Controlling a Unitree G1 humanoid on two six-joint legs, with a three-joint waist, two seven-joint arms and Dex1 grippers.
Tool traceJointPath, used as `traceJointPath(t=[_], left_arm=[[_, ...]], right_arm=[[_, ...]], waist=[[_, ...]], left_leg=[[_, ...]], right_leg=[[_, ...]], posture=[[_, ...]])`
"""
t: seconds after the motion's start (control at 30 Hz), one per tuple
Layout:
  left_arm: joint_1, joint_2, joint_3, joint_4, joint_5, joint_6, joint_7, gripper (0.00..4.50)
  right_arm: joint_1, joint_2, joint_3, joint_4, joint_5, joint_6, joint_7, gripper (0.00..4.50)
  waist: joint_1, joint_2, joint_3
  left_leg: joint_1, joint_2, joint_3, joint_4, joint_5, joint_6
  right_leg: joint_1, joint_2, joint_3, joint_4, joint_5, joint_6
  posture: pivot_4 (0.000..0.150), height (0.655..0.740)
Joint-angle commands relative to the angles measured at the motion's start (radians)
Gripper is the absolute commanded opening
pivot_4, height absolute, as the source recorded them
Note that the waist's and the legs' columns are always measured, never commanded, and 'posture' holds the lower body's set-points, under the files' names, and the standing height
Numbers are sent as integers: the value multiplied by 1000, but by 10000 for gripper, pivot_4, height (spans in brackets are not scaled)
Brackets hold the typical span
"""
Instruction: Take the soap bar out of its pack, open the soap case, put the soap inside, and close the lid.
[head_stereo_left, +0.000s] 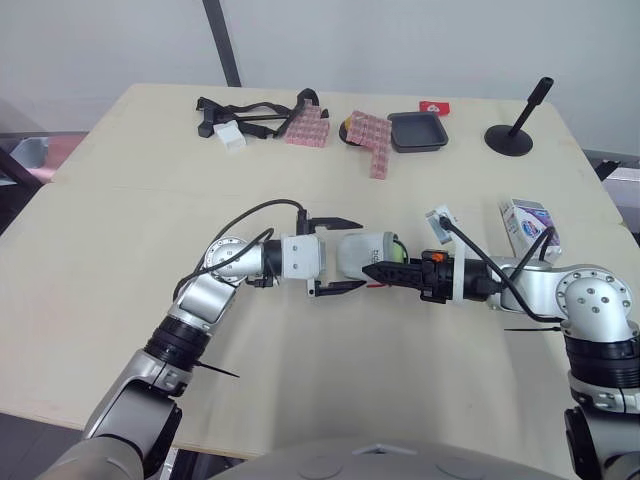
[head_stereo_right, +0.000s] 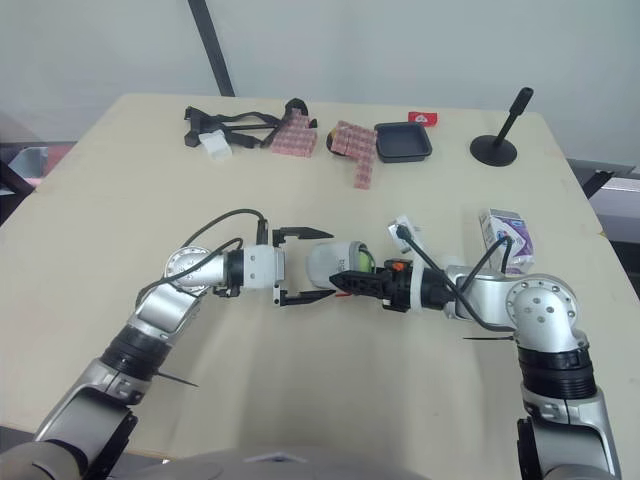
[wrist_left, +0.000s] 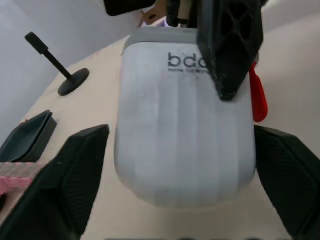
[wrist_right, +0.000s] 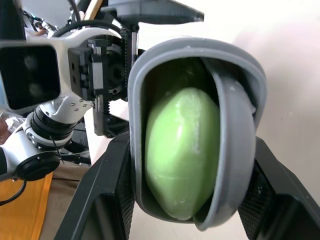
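Near the middle of the table (head_stereo_left: 130, 200), the soap case (wrist_left: 182, 135) is pinched at its open end by the right gripper (head_stereo_left: 372, 270). This is probably to press the ajar lid (wrist_right: 232, 145) over the soap (wrist_right: 182, 150). The left gripper (head_stereo_left: 357, 255) is spread wide around the other end, not touching, likely as a brace.

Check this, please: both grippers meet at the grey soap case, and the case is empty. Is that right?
Not empty: a green soap bar lies inside the case, as the right wrist view shows. The rest holds: the left gripper and the right gripper do meet at the case.
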Motion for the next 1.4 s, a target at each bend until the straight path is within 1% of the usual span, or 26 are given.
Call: traceJointPath(t=[0.03, 0.17, 0.23, 0.3, 0.4, 0.47, 0.53, 0.67, 0.83, 1.0, 1.23, 1.4], left_arm=[[-29, 18, 55, -40, -86, 72, -27, 45000], [-50, 62, 66, -39, -152, 185, -102, 45000], [-60, 74, 73, -41, -176, 237, -118, 45000], [-87, 93, 82, -47, -222, 363, -138, 45000], [-107, 114, 76, -68, -246, 477, -158, 45000], [-124, 126, 64, -86, -257, 568, -161, 45000], [-150, 123, 51, -100, -247, 648, -140, 45000], [-179, 117, 26, -149, -255, 755, -137, 45000], [-200, 95, 6, -180, -234, 776, -126, 45000], [-247, 41, -33, -170, -184, 766, -81, 45000], [-249, 0, -89, -186, -131, 753, -50, 45000], [-252, -52, -112, -179, -119, 760, -23, 45000]], right_arm=[[2, -15, 12, -33, 18, -4, 18, 20832], [0, -45, 23, -38, -5, -8, 36, 20827], [-4, -63, 33, -43, -23, -11, 53, 20825], [-19, -112, 60, -64, -85, -14, 95, 20823], [-44, -174, 104, -96, -165, -32, 159, 20820], [-92, -219, 137, -126, -214, -35, 197, 20819], [-172, -292, 206, -175, -289, -28, 253, 20817], [-320, -394, 334, -240, -400, -7, 338, 20761], [-474, -489, 521, -297, -548, 8, 443, 20760], [-624, -520, 708, -324, -695, 26, 507, 20759], [-678, -495, 769, -310, -774, 27, 569, 20759], [-695, -474, 800, -314, -815, 37, 598, 20759]], waist=[[0, 0, 0], [0, 0, 0], [0, 0, 0], [2, 0, 0], [3, 0, 0], [2, 0, 0], [2, 1, 1], [3, 0, 1], [12, 0, 1], [18, 0, 1], [22, 0, 1], [24, 0, 1]], left_leg=[[0, 0, 0, 0, 0, 0], [0, 0, 0, 0, 0, 0], [0, 0, 0, 0, 0, 0], [0, 0, 0, 0, 0, 0], [0, 0, 0, -1, 0, 0], [0, 0, 0, -1, 0, 0], [0, 0, 0, -1, 0, 0], [0, 0, -1, -1, 0, -1], [0, 1, -1, -3, -1, -2], [-1, 1, -1, -2, -1, -2], [0, 1, -1, -2, -1, -3], [0, 1, -1, -2, -1, -3]], right_leg=[[0, 0, 0, 0, 0, 0], [0, 0, 0, 0, 0, 0], [0, 0, 0, -1, 0, 0], [0, 0, 0, -1, 0, 0], [0, 0, 0, -1, 0, 0], [0, 0, 0, -2, 0, 0], [0, 0, 0, -2, 0, 0], [1, 1, 0, -2, 0, 0], [3, 3, 0, -5, 0, 0], [3, 3, 0, -3, 0, 1], [4, 3, 0, -3, 0, 1], [4, 3, 0, -2, 0, 1]], posture=[[1500, 7400], [1500, 7400], [1500, 7400], [1500, 7400], [1500, 7400], [1500, 7400], [1500, 7400], [1500, 7400], [1500, 7400], [1500, 7400], [1500, 7400], [1500, 7400]])
